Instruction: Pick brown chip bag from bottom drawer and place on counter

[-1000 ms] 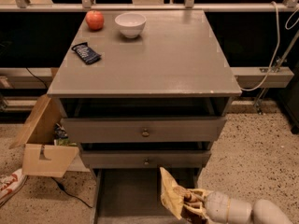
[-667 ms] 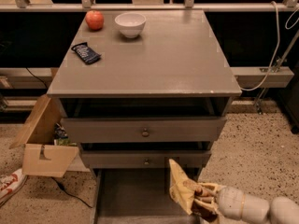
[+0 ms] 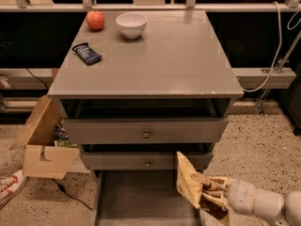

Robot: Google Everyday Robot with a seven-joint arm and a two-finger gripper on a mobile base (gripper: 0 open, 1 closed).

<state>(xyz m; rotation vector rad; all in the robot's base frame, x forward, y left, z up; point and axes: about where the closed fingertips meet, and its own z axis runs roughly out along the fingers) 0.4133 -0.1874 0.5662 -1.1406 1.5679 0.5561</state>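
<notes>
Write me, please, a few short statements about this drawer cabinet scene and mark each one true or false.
1. The gripper, low at the right, has its jaws shut on the brown chip bag over the right side of the bottom drawer. True.
2. A white bowl, a red apple and a dark blue packet rest on the counter. True.
3. The bottom drawer is pushed shut. False: it is pulled open.
4. The brown chip bag lies on the counter. False: the gripper holds it down by the bottom drawer.

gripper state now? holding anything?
Gripper: closed on the crinkled brown-and-tan foil chip bag, lower right, by the open grey bottom drawer.
</notes>
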